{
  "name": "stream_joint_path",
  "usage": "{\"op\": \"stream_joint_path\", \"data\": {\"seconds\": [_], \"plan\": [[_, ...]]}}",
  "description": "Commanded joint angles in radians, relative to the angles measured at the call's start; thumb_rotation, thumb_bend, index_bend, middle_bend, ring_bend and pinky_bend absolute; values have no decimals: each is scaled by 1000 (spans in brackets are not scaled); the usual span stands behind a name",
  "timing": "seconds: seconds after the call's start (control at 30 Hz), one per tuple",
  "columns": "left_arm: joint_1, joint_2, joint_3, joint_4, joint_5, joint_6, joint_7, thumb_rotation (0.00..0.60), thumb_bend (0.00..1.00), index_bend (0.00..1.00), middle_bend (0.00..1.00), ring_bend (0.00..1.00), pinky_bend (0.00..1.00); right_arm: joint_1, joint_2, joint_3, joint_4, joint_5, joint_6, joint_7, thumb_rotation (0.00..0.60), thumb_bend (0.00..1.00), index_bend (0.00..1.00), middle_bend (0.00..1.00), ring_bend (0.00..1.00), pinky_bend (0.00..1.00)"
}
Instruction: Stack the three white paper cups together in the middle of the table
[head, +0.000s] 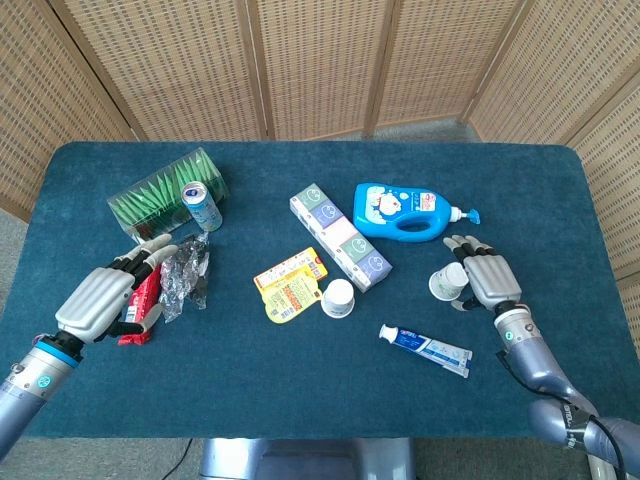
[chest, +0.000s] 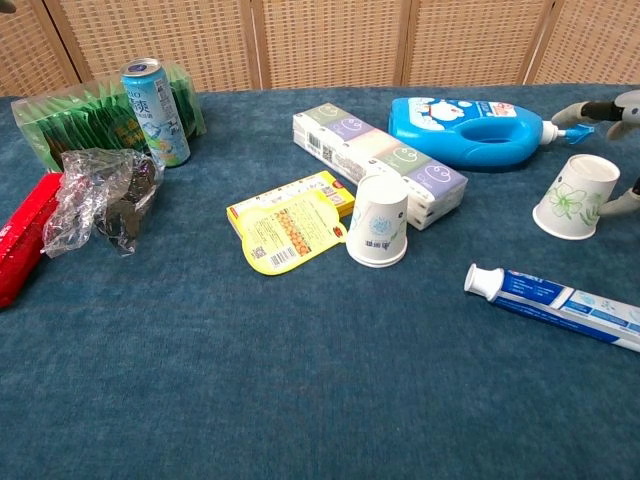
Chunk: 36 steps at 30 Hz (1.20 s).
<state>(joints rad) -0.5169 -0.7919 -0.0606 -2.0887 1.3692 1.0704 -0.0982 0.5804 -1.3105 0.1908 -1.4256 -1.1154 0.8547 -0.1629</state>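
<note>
Cups upside down: floral paper cup (chest: 575, 198) between spread right hand (head: 486, 279) fingers (chest: 578, 109), grip unclear; middle paper cup (chest: 379, 222) left, beside tissue pack (chest: 378, 161). Left hand (head: 100, 297) fingers apart, over red packet (head: 140, 305)

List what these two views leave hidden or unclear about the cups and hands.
- Third cup: neither view shows one; only two are visible.
- Right hand: chest view crops it; only fingers show, contact with the cup unclear.
- Left hand: outside the chest view.
- Cup prints: too small to make out from the head view.
</note>
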Motion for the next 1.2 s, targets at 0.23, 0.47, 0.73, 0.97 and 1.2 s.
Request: {"op": "stream_joint_path", "data": {"seconds": [0.23, 0.47, 0.73, 0.97, 1.2], "plan": [[15, -3, -3, 9, 10, -1, -11, 600, 505, 0, 0, 0, 174, 30, -19, -12, 22, 28, -25, -36, 600, 191, 111, 195, 46, 418], [24, -5, -7, 19, 15, -5, -26, 600, 505, 0, 0, 0, 175, 58, -33, -20, 35, 65, -51, -72, 600, 201, 209, 242, 93, 480], [34, -8, -10, 34, 20, -11, -48, 600, 505, 0, 0, 0, 176, 70, -41, -27, 42, 87, -44, -93, 600, 223, 337, 285, 142, 563], [37, -14, -13, 40, 30, -14, -55, 600, 505, 0, 0, 0, 177, 76, -44, -34, 45, 97, -39, -103, 600, 234, 424, 371, 227, 646], [41, -14, -15, 43, 33, -16, -58, 600, 505, 0, 0, 0, 180, 78, -41, -40, 36, 101, -31, -111, 600, 243, 452, 405, 262, 680]]}}
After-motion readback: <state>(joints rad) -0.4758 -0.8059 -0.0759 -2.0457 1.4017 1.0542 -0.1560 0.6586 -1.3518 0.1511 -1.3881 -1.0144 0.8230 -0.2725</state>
